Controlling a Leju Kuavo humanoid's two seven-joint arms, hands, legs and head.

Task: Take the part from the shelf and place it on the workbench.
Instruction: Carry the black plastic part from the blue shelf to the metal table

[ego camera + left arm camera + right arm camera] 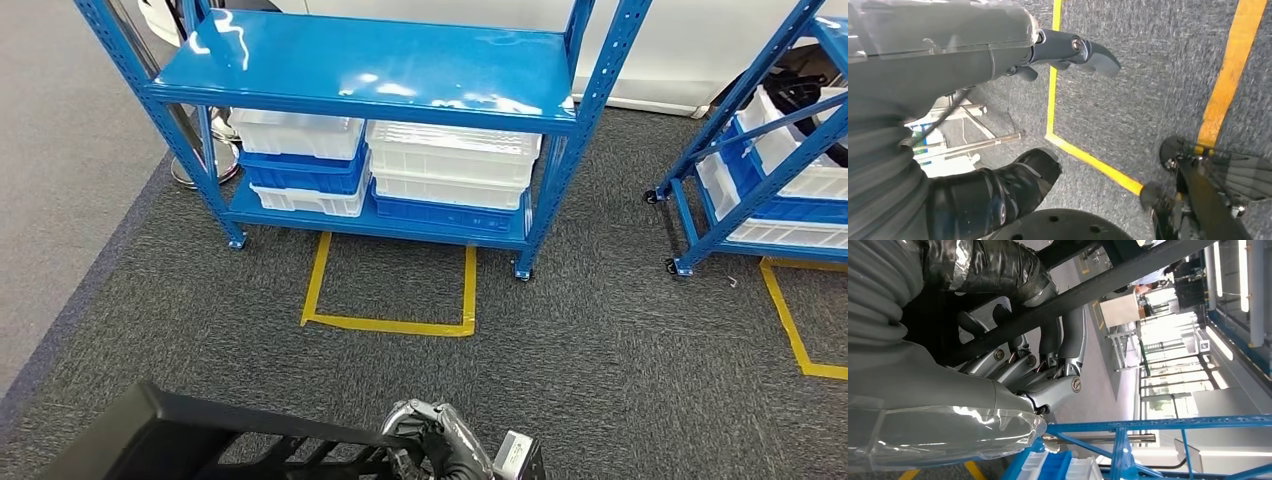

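The part is a black open-frame piece [190, 435] at the bottom of the head view, low in front of me. My right hand [440, 445] grips its near right end. In the right wrist view the fingers [1068, 347] curl around one black bar of the part [1128, 275]. My left hand [1013, 60] hangs over the carpet with its thumb [1093, 52] stretched away from the dark fingers [1008, 195], and nothing lies between them. The blue shelf [370, 70] stands ahead with a bare top board.
White bins [450, 160] and blue bins [300, 175] fill the shelf's lower level. A yellow tape rectangle [390, 322] marks the grey carpet in front of it. A second blue shelf with bins [760, 190] stands at the right. Nothing lies inside the tape.
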